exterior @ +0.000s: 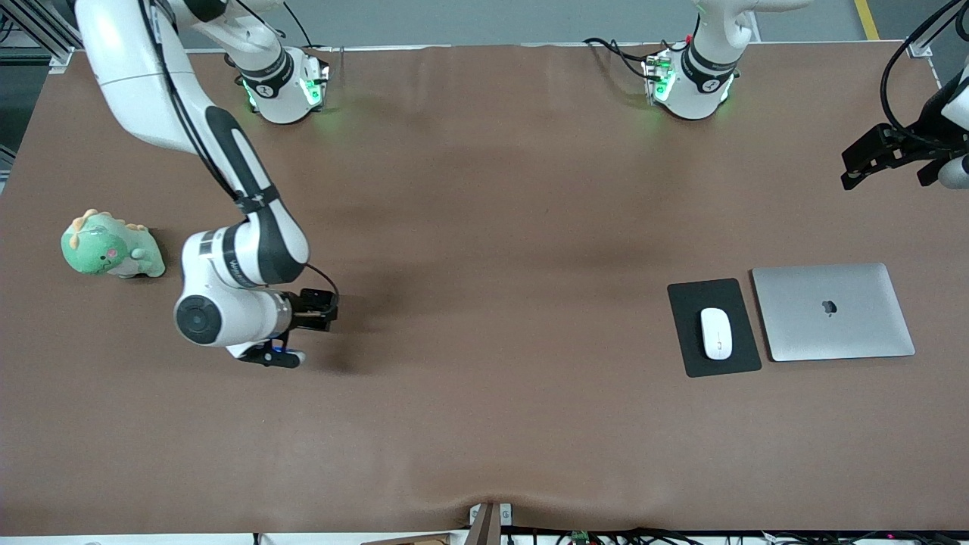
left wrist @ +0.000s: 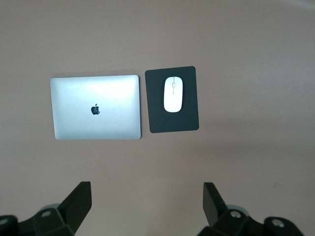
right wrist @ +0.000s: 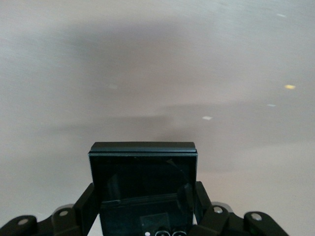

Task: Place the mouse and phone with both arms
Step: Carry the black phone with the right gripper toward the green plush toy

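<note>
The right gripper (right wrist: 145,216) is clamping the phone (right wrist: 143,182) above the table (exterior: 484,424); the left gripper (left wrist: 145,209) is hovering, fingers spread, the mouse (exterior: 715,333) resting on its pad (exterior: 690,303).

Brown surface (exterior: 484,227) carries a closed silver laptop (exterior: 833,312) with dark logo, toward the left arm's end. Black rectangular pad (exterior: 713,327) lies just beside it, slightly tilted. Green plush dinosaur (exterior: 111,246) sits well apart, toward the right arm's end.

Even overhead light, soft shadows on table (exterior: 484,227); right wrist view hazy w/ glare; front sharp
</note>
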Motion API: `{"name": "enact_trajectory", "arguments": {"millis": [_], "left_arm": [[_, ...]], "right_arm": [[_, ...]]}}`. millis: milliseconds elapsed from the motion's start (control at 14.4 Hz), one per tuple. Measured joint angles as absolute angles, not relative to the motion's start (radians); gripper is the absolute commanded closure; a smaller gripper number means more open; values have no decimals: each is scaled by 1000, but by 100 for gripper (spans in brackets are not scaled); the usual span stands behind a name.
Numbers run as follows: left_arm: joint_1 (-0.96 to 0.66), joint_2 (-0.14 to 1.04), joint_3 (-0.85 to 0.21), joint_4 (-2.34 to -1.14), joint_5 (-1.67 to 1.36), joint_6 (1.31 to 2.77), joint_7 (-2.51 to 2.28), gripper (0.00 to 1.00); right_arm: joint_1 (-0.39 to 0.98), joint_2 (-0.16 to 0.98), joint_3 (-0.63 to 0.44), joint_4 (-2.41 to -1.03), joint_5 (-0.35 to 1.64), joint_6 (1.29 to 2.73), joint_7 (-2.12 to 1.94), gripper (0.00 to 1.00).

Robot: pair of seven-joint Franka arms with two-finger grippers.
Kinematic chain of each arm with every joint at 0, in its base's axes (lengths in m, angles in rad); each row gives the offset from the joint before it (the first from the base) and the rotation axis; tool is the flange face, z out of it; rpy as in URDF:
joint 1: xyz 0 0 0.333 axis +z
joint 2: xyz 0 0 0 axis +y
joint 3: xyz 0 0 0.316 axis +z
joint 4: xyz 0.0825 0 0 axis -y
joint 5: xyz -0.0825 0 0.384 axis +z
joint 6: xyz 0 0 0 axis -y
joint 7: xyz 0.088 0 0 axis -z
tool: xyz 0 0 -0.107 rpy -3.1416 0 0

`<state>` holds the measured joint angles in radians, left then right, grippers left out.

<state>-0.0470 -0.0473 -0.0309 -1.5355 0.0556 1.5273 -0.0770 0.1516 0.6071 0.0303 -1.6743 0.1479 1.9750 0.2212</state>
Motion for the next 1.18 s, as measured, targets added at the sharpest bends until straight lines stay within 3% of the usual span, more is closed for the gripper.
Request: {"name": "enact_trajectory", "arguments": {"millis": [487, 765, 1183], "left_arm": [[-49, -47, -31, -1537, 56, 1527, -77, 0], [-52, -47, -36, -1541, 56, 1527, -77, 0], [-53, -47, -37, -1548, 56, 1527, -77, 0]], "right_arm": [[-2, 510, 30, -1859, 55, 2054, 67, 100], [-90, 492, 29, -1979, 53, 2191, -71, 100], [-136, 463, 29, -2099, 23, 2261, -113, 100]]}}
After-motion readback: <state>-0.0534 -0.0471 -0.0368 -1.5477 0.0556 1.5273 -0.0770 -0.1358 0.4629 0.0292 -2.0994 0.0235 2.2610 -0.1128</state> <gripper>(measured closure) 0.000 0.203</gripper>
